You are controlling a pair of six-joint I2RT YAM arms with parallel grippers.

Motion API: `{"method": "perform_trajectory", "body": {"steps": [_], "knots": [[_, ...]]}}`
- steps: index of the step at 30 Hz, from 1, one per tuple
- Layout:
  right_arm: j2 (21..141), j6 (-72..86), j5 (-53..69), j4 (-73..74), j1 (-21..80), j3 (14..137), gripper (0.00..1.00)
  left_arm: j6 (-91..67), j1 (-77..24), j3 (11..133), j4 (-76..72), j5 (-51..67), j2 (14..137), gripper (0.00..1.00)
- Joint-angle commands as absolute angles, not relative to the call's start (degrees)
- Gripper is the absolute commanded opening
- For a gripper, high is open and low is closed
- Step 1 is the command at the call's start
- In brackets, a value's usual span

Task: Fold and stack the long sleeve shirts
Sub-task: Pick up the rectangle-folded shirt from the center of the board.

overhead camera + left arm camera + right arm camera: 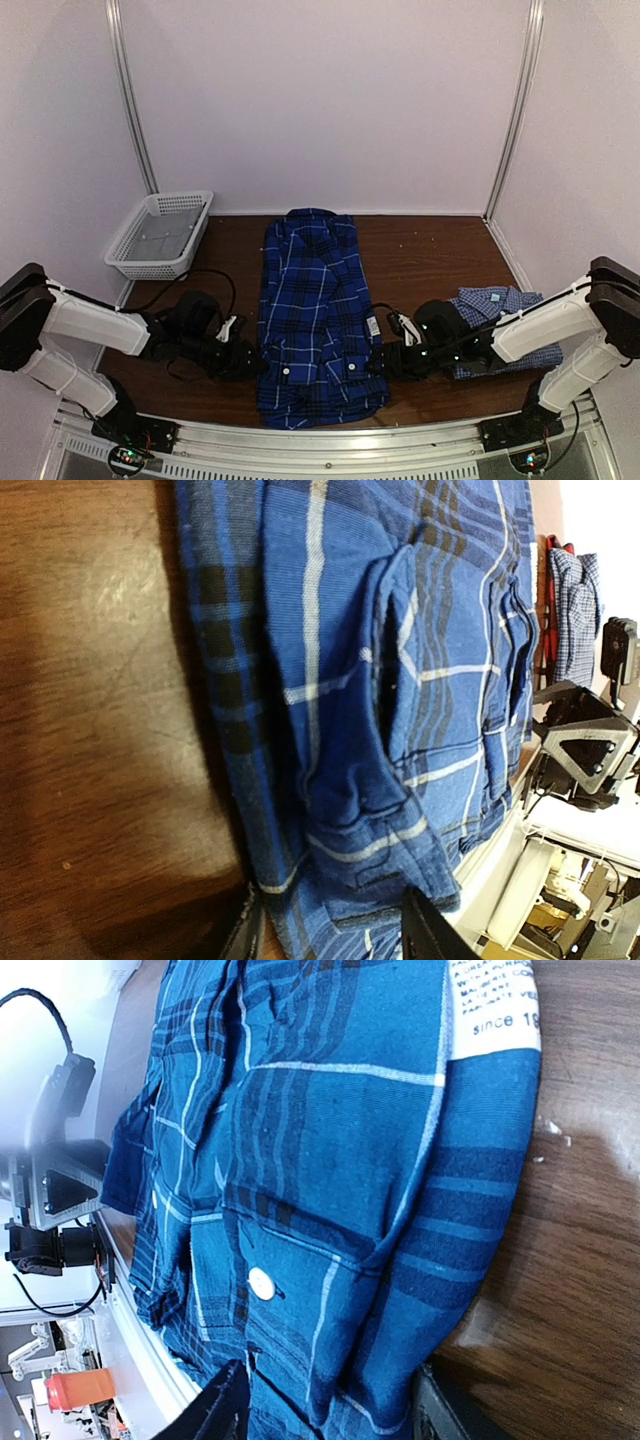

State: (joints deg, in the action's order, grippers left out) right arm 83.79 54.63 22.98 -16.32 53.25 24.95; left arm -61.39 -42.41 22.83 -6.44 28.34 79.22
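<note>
The plaid shirt [318,320] is straddled at its side edges by left gripper [254,362] and right gripper [384,360], jaws parted.

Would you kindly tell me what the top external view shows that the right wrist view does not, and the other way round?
Only the top external view shows the white mesh basket at the far left and the small-check shirt on the right. Only the right wrist view shows the lettering on the white label and an orange object off the table. Both show the dark blue plaid shirt, the brown table and the right gripper at that shirt's edge.
</note>
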Motion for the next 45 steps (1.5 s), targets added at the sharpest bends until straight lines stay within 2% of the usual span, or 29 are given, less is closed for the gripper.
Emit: {"method": "perform_trajectory", "body": {"steps": [1,11,18,25,31,36,45], "knots": [[86.46,55.71,23.33,-13.52,53.09,24.08,0.55,-62.95,-42.23,20.69,-6.37,28.81,80.87,0.48],[86.66,56.42,24.43,-15.97,53.09,22.49,0.45,-67.53,-44.63,18.97,-8.38,29.52,82.24,0.45],[86.99,56.34,25.01,-17.28,53.25,21.91,0.38,-71.32,-45.95,17.5,-11.74,29.92,84.41,0.35],[87.97,56.78,26.18,-19.93,53.61,21.93,0.28,-73.75,-45.97,16.55,-14.97,30.95,84.46,0.17],[88.5,57.96,28.14,-22.62,53.65,22.26,0.13,-74.95,-45.95,16.82,-15.79,31.86,82.85,0.01],[87.3,58.18,28.7,-22.12,53.61,22.85,0.0,-74.83,-45.97,17.86,-13.07,31.78,79.86,0.0],[81.43,55.85,27.17,-14.92,53.01,27.79,0.0,-73.26,-43.71,20.24,-6.06,32.03,72.07,0.0]]}}
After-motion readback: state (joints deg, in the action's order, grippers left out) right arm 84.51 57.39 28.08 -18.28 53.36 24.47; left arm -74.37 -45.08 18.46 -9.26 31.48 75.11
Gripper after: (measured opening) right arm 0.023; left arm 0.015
